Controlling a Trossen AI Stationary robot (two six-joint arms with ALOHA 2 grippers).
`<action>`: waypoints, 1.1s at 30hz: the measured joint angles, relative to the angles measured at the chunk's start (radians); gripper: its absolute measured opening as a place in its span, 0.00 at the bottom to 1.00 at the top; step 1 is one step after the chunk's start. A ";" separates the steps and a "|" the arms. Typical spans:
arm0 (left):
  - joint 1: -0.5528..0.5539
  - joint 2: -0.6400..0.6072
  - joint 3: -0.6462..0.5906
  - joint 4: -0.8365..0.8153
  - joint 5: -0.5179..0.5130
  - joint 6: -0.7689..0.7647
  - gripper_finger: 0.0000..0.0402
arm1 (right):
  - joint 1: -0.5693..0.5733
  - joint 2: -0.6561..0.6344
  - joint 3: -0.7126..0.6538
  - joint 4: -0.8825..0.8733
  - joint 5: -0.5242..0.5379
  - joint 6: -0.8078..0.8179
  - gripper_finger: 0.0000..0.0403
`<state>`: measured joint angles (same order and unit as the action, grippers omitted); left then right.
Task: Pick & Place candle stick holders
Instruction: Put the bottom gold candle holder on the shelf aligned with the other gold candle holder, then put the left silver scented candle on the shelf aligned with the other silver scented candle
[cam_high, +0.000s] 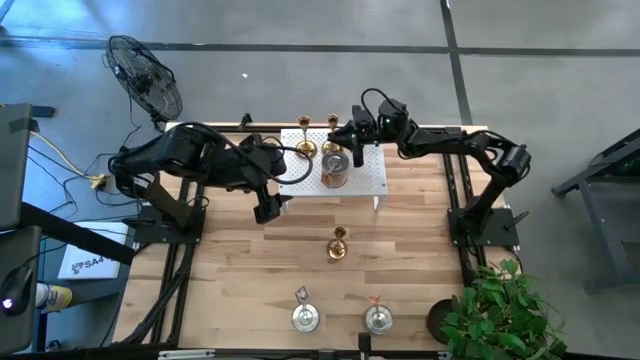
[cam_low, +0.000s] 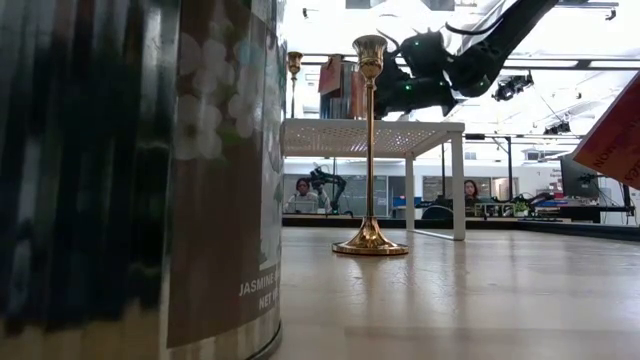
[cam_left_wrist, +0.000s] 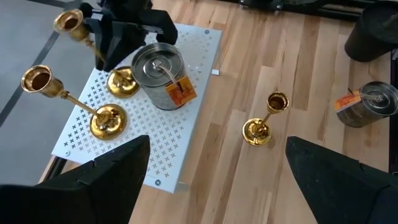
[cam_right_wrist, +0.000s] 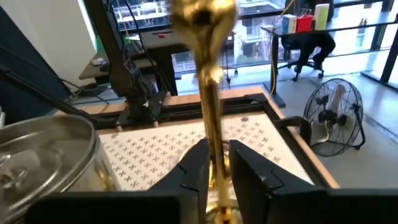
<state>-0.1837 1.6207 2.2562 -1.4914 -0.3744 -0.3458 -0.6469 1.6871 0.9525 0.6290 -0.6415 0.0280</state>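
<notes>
Wood table (cam_high: 250, 290) seen from above, with a white perforated rack (cam_high: 370, 178) at its far edge. We see two gold holders standing on the rack: one (cam_high: 305, 147) toward the left, and a second (cam_high: 333, 148) just beside it, at the tip of the right gripper (cam_high: 352, 140). A silver tin (cam_high: 335, 170) with an orange tag also sits on the rack, just in front of that second gold holder.

Through the right wrist camera we see the right gripper's two dark fingers (cam_right_wrist: 194, 167) on either side of the slim gold stem (cam_right_wrist: 211, 118), set narrow and very near it. We cannot tell whether they grip the stem or have just let go. The base rests on the rack (cam_right_wrist: 168, 149), and the tin (cam_right_wrist: 46, 155) shows at the side.

A third gold holder (cam_high: 337, 243) stands alone on the bare wood, mid-table and well apart from the rack. In the low view it (cam_low: 369, 150) rises upright in front of the rack (cam_low: 370, 135).

Two more silver tins (cam_high: 305, 315) (cam_high: 377, 317) stand near the front edge of the table, side by side but apart.

The left gripper (cam_high: 270, 205) hangs over the table just beside the rack's left end, its fingers (cam_left_wrist: 99, 180) spread wide and holding nothing.

A potted plant (cam_high: 500, 310) sits at the front right corner.
</notes>
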 joint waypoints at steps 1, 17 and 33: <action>0.000 0.000 0.000 0.000 0.000 0.000 0.92 | 0.000 0.000 0.000 0.000 -0.001 0.000 0.16; 0.000 0.000 0.000 0.000 0.000 0.000 0.92 | -0.002 -0.011 0.001 -0.004 0.022 0.023 0.37; 0.000 0.000 0.000 0.000 0.000 0.000 0.92 | -0.006 -0.110 0.002 -0.165 0.084 -0.047 0.58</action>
<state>-0.1840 1.6207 2.2559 -1.4917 -0.3748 -0.3458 -0.6530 1.5766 0.9546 0.4642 -0.5576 -0.0187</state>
